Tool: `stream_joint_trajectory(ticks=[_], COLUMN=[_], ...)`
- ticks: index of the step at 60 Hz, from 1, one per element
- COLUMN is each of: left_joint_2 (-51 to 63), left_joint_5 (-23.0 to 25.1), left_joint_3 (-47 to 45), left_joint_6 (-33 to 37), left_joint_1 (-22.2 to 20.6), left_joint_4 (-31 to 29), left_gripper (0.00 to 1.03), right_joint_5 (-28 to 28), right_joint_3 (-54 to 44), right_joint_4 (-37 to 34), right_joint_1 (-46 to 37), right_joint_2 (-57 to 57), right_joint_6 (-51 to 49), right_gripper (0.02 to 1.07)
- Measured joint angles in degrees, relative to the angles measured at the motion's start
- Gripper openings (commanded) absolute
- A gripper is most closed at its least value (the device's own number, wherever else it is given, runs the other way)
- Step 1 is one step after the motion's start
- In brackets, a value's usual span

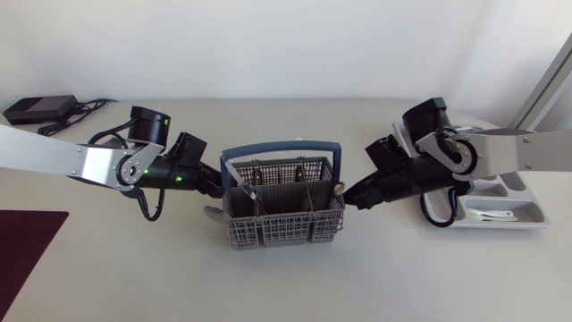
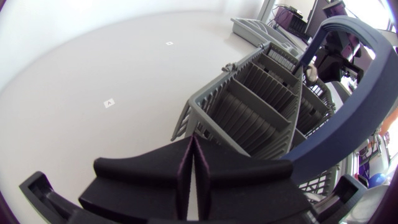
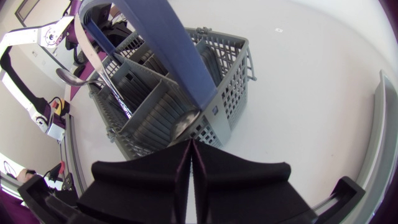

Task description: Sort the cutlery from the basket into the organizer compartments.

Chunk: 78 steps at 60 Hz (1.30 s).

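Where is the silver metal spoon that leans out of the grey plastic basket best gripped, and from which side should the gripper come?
Probably at the thin neck just below the bowl of the silver metal spoon, coming from above on the left arm's side. The bowl tilts out past the rim of the grey plastic basket there, clear of the blue arched handle.

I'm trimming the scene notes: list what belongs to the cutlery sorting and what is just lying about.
Job:
basket
cutlery standing in it
organizer
left gripper and right gripper, one at each side of the basket

Lying about:
black box with cables
dark mat
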Motion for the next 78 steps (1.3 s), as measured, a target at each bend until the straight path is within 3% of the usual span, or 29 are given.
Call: stream_joint_trajectory(ticks=[21, 39, 52, 64, 72, 78], left_joint_2=[2.25, 2.6, -2.69, -14.73, -23.06, -27.56], left_joint_5=[-0.04, 0.35, 0.98, 7.41, 12.31, 14.67], left_joint_3=[2.69, 3.3, -0.46, -7.32, -8.9, -8.87], left_joint_6=[-1.14, -1.53, -1.11, 3.08, 6.12, 9.53], left_joint_1=[0.09, 0.39, 4.22, 9.01, 12.11, 13.27], left_joint_4=[-0.02, -0.04, -0.55, -4.7, -10.27, -15.67], left_gripper=[0.03, 0.03, 0.04, 0.05, 0.15, 0.17], right_joint_5=[2.12, 11.98, 14.58, 14.47, 13.99, 13.4], right_joint_3=[-1.46, -5.25, -7.5, -9.2, -9.51, -9.51], right_joint_4=[0.44, 1.95, 1.84, 0.07, -1.6, -2.08], right_joint_1=[1.22, 4.11, 3.37, 2.21, 2.21, 2.34], right_joint_2=[-1.99, -9.31, -15.69, -20.39, -22.49, -23.69], right_joint_6=[0.72, 1.27, 0.98, -0.79, -1.49, -1.62], right_gripper=[0.08, 0.08, 0.08, 0.08, 0.26, 0.34])
